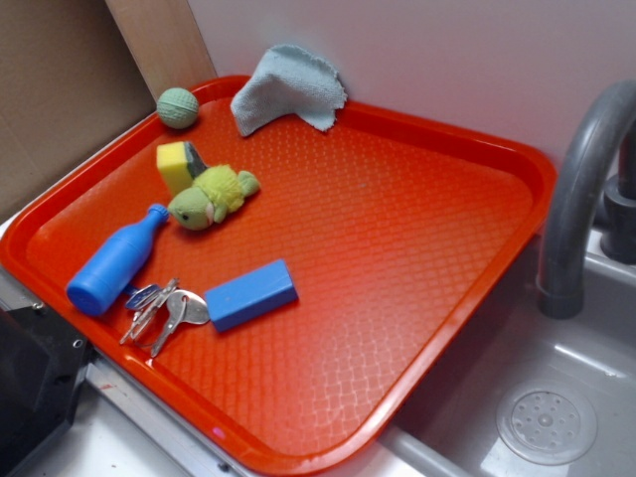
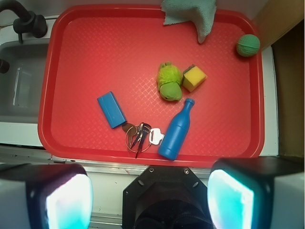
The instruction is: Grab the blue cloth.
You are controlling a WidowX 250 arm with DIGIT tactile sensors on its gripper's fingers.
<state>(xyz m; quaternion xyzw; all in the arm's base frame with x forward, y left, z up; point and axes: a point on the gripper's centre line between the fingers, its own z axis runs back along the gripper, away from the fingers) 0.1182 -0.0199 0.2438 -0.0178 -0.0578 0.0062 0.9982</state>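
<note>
Wrist view | blue cloth (image 2: 190,13) limp, light, draped on tray (image 2: 95,57) rim | pinch bunched fold | gripper (image 2: 150,200) jaws wide, empty

Blue cloth (image 1: 288,87): soft matt fabric, frayed edges. Tray (image 1: 417,248): glossy red plastic, embossed diamond texture. Bottle (image 1: 114,263) and block (image 1: 250,294): smooth plastic. Keys (image 1: 164,308): shiny metal. Sponge (image 1: 179,165): porous foam.

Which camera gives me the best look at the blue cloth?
The exterior view: the blue cloth shows whole, draped over the tray's far rim. In the wrist view the cloth is cut off by the picture's top edge.
</note>
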